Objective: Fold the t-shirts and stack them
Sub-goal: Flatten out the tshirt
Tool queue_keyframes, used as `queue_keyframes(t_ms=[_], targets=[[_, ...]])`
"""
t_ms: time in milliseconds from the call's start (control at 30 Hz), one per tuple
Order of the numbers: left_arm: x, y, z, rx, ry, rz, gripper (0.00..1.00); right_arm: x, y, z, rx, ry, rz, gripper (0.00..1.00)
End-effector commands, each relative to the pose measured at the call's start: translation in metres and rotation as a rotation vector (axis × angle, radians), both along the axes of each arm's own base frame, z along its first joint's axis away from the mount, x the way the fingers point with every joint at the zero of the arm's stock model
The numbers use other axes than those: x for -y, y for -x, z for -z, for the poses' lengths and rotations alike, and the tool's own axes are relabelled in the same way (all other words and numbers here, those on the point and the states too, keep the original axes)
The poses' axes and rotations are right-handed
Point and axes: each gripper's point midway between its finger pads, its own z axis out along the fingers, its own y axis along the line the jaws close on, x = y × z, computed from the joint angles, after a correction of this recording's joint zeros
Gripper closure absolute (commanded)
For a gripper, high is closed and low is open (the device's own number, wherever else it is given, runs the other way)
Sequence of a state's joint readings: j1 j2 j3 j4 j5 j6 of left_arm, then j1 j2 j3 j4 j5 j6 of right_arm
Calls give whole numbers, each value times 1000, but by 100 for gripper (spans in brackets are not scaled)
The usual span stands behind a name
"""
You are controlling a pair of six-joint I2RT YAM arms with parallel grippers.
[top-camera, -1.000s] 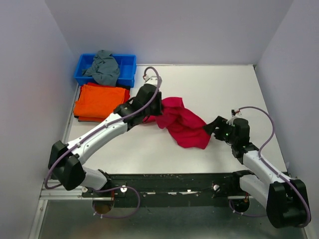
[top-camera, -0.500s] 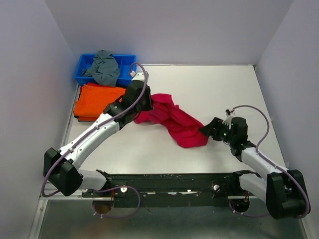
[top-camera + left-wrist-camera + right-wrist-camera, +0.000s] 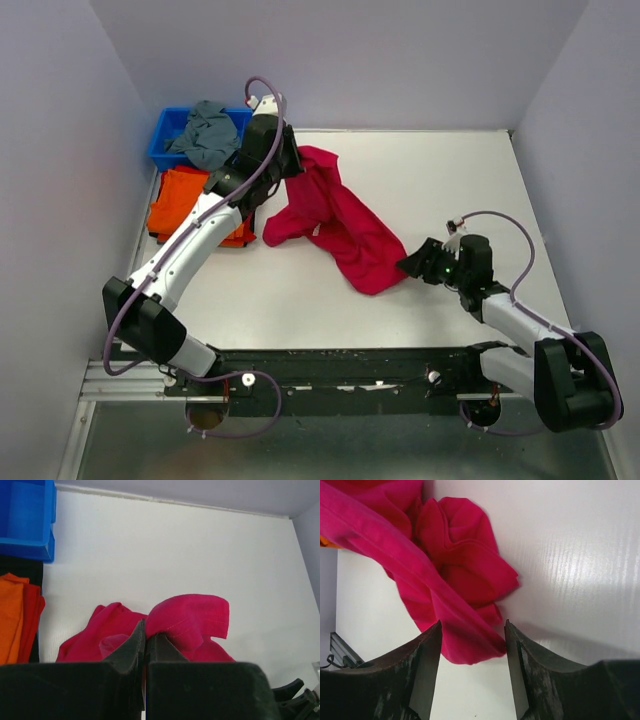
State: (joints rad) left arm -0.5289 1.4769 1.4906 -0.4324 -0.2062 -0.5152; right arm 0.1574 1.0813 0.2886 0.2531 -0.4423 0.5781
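Note:
A crimson t-shirt [image 3: 340, 225] lies stretched across the middle of the white table. My left gripper [image 3: 290, 160] is shut on its far end and holds that end lifted near the blue bin; in the left wrist view the cloth [image 3: 187, 620] is pinched between the closed fingers [image 3: 132, 642]. My right gripper [image 3: 412, 266] is open at the shirt's near right corner, whose edge [image 3: 465, 640] lies between the spread fingers [image 3: 427, 670]. A folded orange shirt [image 3: 185, 200] lies on a red one at the left.
A blue bin [image 3: 175, 140] holding a grey shirt [image 3: 207, 135] stands at the back left, just behind the folded stack. Grey walls close the table at the back and both sides. A black rail [image 3: 340, 365] runs along the near edge.
My left gripper has carried the shirt's end up and back to the left, towards the blue bin, stretching the cloth. My right gripper has edged left to the shirt's near corner.

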Motion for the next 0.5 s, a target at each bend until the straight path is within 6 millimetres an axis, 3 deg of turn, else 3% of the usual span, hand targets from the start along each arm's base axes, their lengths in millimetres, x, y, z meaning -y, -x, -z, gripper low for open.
queue_keyframes(t_ms=[0, 67, 133, 267, 333, 400, 467], targets=[[8, -11, -15, 13, 22, 41, 100, -15, -4, -11, 34, -26, -76, 41], [11, -13, -18, 16, 30, 50, 100, -20, -4, -12, 38, -29, -105, 45], [12, -16, -18, 14, 31, 50, 100, -25, -3, -14, 47, -28, -130, 55], [11, -19, -18, 8, 31, 54, 100, -28, -2, -16, 62, -18, -143, 58], [9, -20, -21, 9, 28, 52, 100, -25, -2, -17, 67, -4, -130, 65], [8, -22, -23, 8, 23, 49, 100, -22, -3, -18, 69, 7, -110, 87], [5, -25, -29, 19, 15, 45, 100, -14, -9, -20, 69, 39, -59, 99]])
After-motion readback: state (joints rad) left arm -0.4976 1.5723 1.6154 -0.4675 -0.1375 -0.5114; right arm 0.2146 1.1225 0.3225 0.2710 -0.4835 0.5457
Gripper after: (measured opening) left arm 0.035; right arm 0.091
